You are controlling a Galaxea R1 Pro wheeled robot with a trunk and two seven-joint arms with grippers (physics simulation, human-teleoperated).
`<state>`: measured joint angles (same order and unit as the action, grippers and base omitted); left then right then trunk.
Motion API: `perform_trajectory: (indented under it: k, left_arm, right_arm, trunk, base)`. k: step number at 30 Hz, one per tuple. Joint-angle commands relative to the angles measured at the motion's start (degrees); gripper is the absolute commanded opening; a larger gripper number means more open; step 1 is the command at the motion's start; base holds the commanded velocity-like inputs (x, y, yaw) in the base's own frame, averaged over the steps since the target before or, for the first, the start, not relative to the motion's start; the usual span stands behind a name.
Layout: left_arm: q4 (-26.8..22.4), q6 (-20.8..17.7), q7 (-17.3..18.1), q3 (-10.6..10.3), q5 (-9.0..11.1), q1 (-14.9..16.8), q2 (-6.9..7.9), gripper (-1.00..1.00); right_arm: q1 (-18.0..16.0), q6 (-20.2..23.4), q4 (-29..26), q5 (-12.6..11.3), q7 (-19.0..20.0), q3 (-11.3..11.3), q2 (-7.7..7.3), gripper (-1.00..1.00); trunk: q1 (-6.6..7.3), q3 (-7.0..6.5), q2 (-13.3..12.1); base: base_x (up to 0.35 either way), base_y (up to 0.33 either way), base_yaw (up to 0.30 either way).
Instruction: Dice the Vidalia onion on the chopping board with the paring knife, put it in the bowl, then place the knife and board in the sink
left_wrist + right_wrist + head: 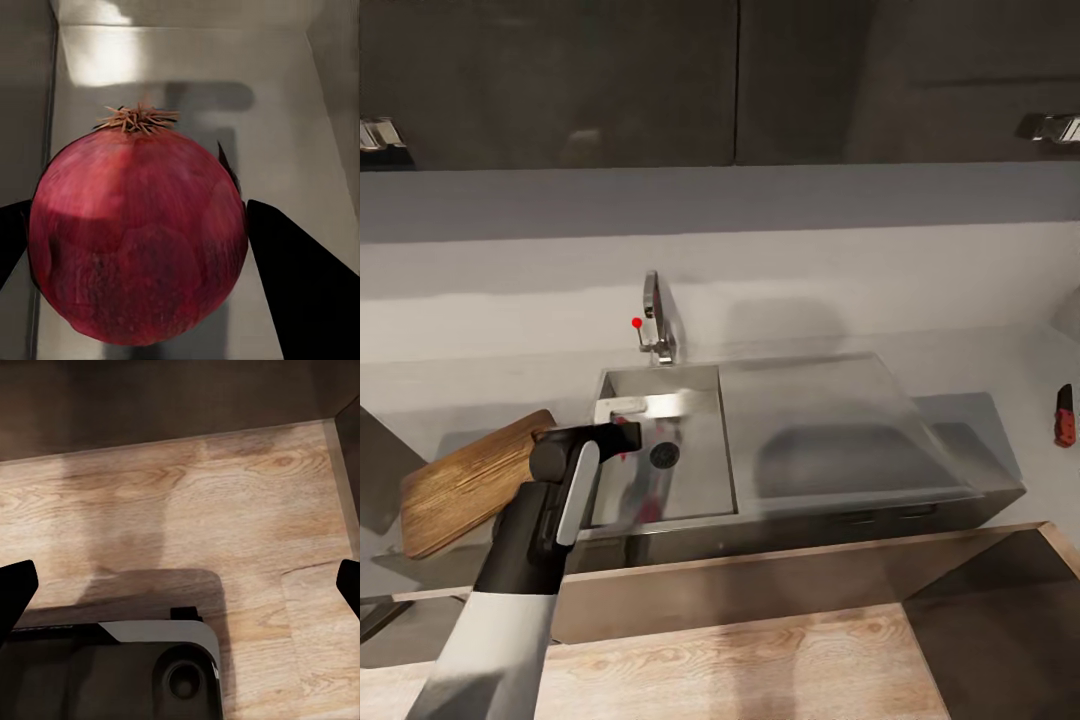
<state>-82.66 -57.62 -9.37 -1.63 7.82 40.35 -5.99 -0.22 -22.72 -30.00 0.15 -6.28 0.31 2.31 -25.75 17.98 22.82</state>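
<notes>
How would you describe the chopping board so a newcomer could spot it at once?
Find the steel sink set in the grey countertop. Beside the basin, on the robot's left, lies the chopping board. It is the countertop's one brown, wood-grained slab with rounded corners.

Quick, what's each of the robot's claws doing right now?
Left gripper: fingers on both sides of the Vidalia onion in the sink; whether they are clamped cannot be told.
Right gripper: open, holding nothing.
</notes>
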Motion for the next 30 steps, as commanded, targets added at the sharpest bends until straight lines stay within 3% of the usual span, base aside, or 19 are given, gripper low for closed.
perform_trajectory:
  k: [1, 9, 19, 30]
  left_arm:
    - [-0.6, -0.2, -0.6, 0.0, 0.6, -0.2, 0.01, -1.0]
    - [-2.2, -0.2, -0.6, -0.6, 0.6, -0.5, 0.02, -1.0]
    - [-5.2, -0.2, -0.6, -4.3, 0.6, -0.6, 0.02, -1.0]
    - [-6.2, -0.2, -0.6, -4.1, 0.6, -0.5, -0.13, -1.0]
  right_arm:
    - [0.0, -0.1, 0.0, 0.0, -0.2, 0.0, 0.01, 1.0]
    - [0.0, -0.1, 0.0, 0.0, -0.2, 0.0, -0.02, 1.0]
    - [0.0, -0.2, 0.0, 0.0, -0.2, 0.0, -0.02, 1.0]
    - [0.0, -0.2, 0.0, 0.0, -0.2, 0.0, -0.01, 1.0]
  trunk:
    - [-0.03, 0.1, 0.1]
    - [-0.03, 0.1, 0.1]
    - [-0.03, 0.1, 0.1]
    - [-0.03, 0.1, 0.1]
  base:
    - [-0.026, 0.0, 0.0]
    - [-0.216, 0.0, 0.0]
    - [-0.075, 0.0, 0.0]
    - [-0.002, 0.0, 0.0]
